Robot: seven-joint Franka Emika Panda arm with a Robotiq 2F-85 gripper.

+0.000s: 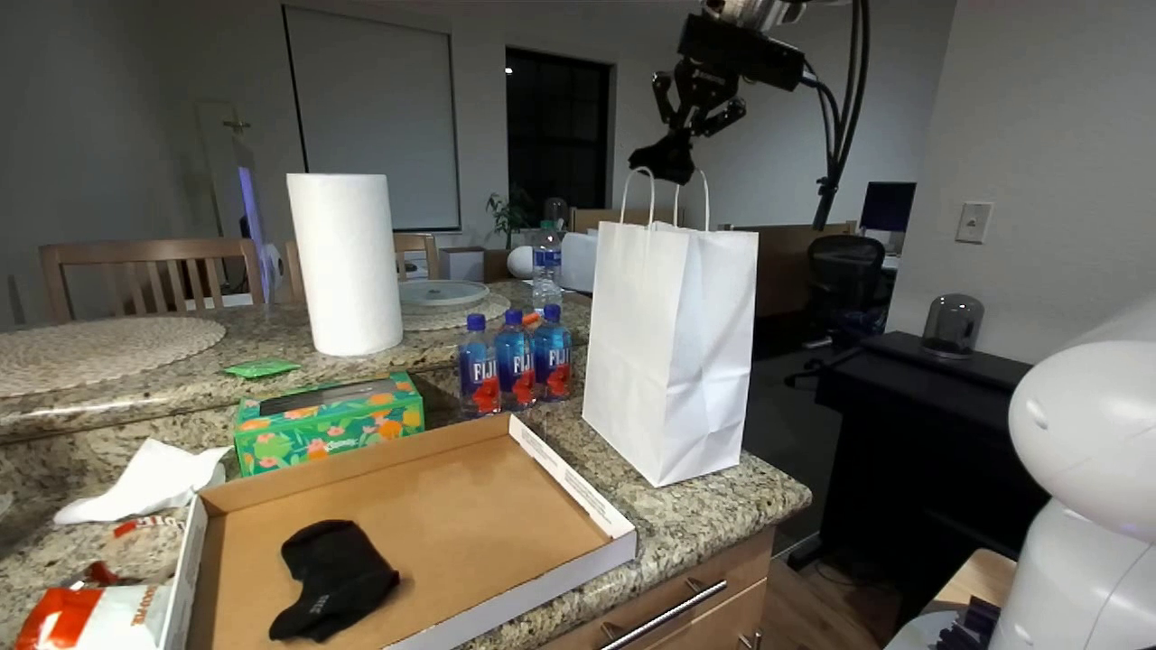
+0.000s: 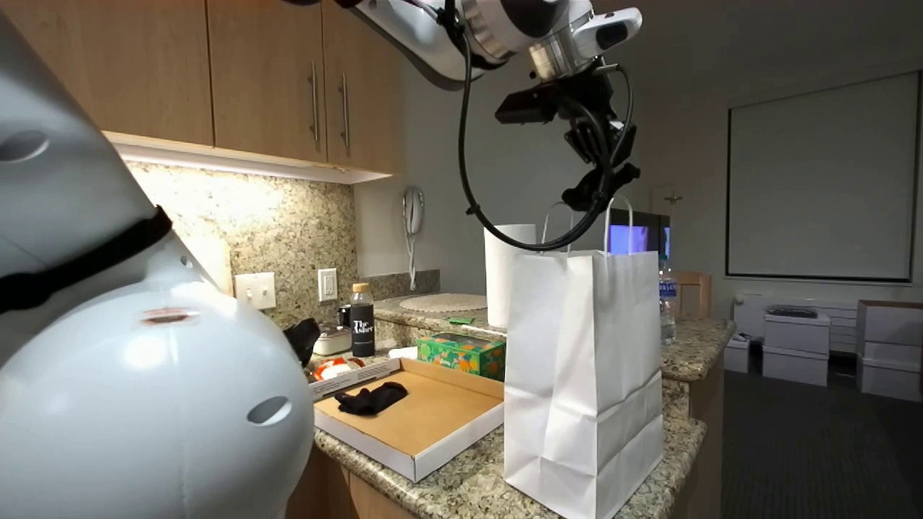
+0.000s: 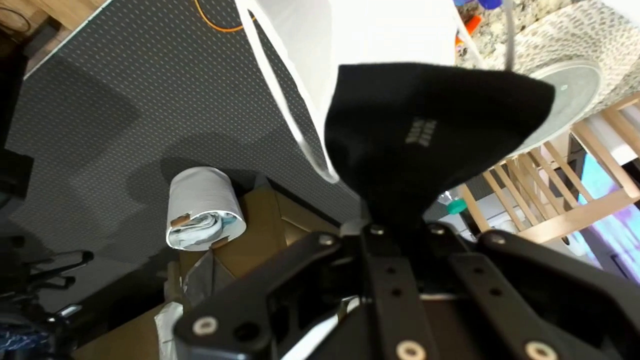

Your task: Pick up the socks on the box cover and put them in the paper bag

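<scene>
Above the paper bag (bottles alongside), tool clamped on sock, upright handles near.

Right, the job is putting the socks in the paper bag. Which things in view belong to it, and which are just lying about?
For the job:
gripper, holding one black sock
second black sock, lying in the box cover
paper bag

Just lying about:
tissue box
paper towel roll
three blue-capped bottles
red-and-white packet
small green packet

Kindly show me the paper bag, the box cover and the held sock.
Paper bag (image 1: 641, 348): in an exterior view, wide side.
Box cover (image 1: 461, 510): in an exterior view, bare floor.
Held sock (image 3: 425, 112): in the wrist view, wide end.
</scene>
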